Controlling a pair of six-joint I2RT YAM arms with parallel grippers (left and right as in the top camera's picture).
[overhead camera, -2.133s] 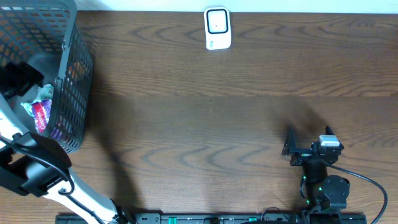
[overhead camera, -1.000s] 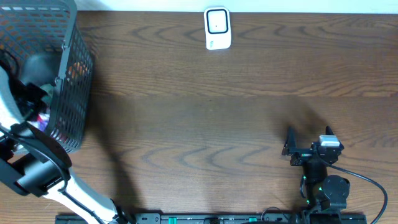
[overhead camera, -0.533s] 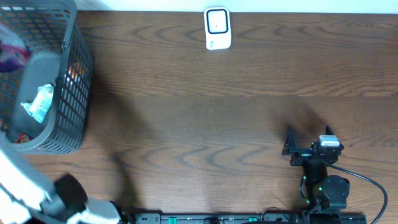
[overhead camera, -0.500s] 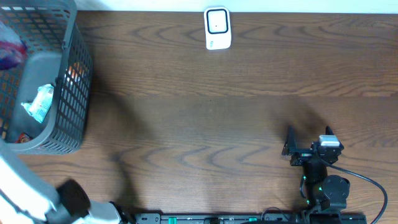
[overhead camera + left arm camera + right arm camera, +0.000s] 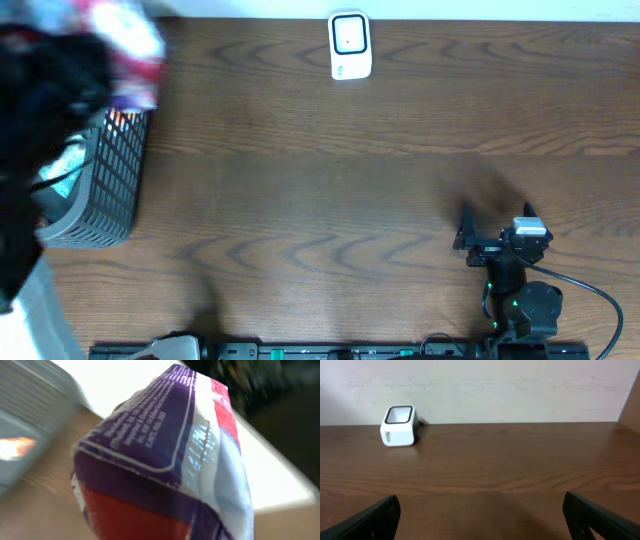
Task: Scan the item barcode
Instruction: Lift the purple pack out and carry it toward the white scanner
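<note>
Overhead, hard to read at upper left: left arm (image 5: 40, 120) smeared into a dark blur and cut off by the frame's edge, with the left claw (image 5: 100, 62) lost somewhere in that smear. Just beside it, a pink, white and purple streak: the packet (image 5: 128, 48), up above the rim of the basket (image 5: 105, 195) and well off the table (image 5: 330, 200). Basket half covered by the arm, with only its near wall, a scrap of pale wrapper and a spot of orange behind the mesh to be made out.

From the left wrist, almost nothing but packet (image 5: 165, 460): purple panel with small white print, red below, a shiny white and red face to the right. Print too soft to read, barcode not to be found. Fingers hidden here too. Clamped nearly shut on the packet all the same, to judge by its place at the arm's tip and hard against this lens. Grey blur at the left edge, perhaps the basket, impossible to say.

Sharp by contrast at lower right: right claw (image 5: 495, 228) low over the table, fingers (image 5: 372, 519) spread wide, gripping nothing. Only from its wrist: the white scanner (image 5: 398, 425) seen side-on by the pale wall (image 5: 520, 390), dark window tilted upward. From above, merely a white block at the far edge.
</note>
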